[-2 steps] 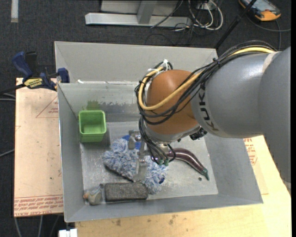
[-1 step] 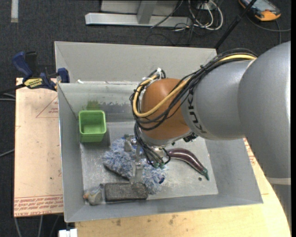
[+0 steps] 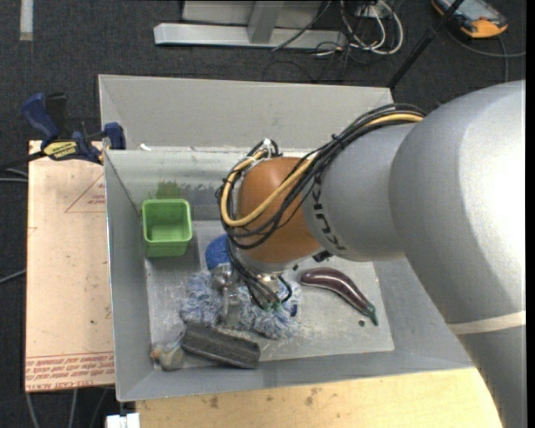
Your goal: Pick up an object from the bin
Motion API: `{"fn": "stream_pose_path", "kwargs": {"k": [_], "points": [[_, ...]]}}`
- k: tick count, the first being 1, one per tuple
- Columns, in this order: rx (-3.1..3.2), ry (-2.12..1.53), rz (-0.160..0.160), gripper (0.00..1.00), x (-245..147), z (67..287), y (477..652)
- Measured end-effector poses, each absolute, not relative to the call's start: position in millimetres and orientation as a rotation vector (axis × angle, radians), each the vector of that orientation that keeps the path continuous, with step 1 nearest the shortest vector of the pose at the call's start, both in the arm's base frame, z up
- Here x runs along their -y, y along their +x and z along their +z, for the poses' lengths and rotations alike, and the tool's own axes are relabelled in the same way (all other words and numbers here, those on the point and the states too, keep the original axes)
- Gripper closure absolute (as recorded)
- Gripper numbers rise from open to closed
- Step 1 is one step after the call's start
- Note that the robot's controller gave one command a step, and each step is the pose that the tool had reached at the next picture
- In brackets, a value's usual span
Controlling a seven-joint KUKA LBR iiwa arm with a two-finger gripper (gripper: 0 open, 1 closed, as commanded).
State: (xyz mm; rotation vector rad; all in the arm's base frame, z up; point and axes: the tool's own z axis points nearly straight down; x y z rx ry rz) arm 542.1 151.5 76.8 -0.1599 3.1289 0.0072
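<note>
While my gripper (image 3: 245, 299) sits low on the blue-white rag (image 3: 194, 303) beside the dark block (image 3: 220, 347), I cannot tell its opening or hold.

Dark speckled carpet floor (image 3: 58, 58) lies all around. Near the top edge a pale grey metal stand foot (image 3: 242, 32) rests on it. A tangle of cables (image 3: 372, 29) lies just beside the foot, and an orange-and-black device (image 3: 472, 17) sits in the corner.

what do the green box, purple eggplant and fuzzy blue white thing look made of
Green box: looks like moulded plastic, smooth even walls with slight sheen.
Purple eggplant: probably plastic or rubber, glossy highlight along its curve.
Fuzzy blue and white thing: seems cloth or yarn, matte, shaggy loose strands.
</note>
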Motion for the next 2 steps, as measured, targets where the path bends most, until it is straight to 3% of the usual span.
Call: {"fn": "stream_pose_path", "kwargs": {"k": [1, 2], "points": [[-3.129, -0.16, 0.007, 1.0, -151, 77, 542.1], [-3.135, -0.15, 0.002, 1.0, -122, 212, 527.2]]}}
